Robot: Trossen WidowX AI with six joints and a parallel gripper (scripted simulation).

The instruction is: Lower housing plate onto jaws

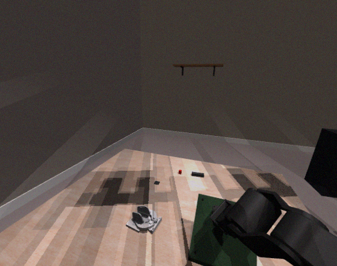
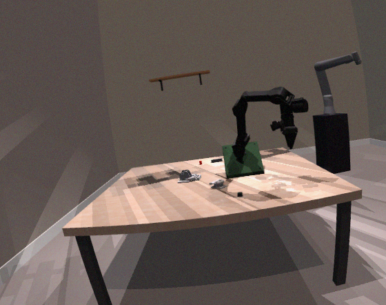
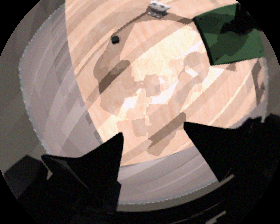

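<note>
Grey metal piece, likely the housing, well apart from the open gripper.

A pale-grey piece carrying 2 dark upright lobes and a smaller grey piece lie apart on the wooden tabletop — which is the housing plate or the jaws, I cannot tell.

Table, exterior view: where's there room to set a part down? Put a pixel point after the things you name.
Front left of the table (image 1: 121, 247) (image 2: 128, 210) (image 3: 146, 55), between left edge and black cube (image 2: 240, 194) (image 3: 115, 39); front right, between cube and right edge. Crowded: green board (image 1: 203, 224) (image 2: 250, 163) (image 3: 226, 50), bearing the arm (image 1: 254, 210) (image 2: 241, 121).
</note>
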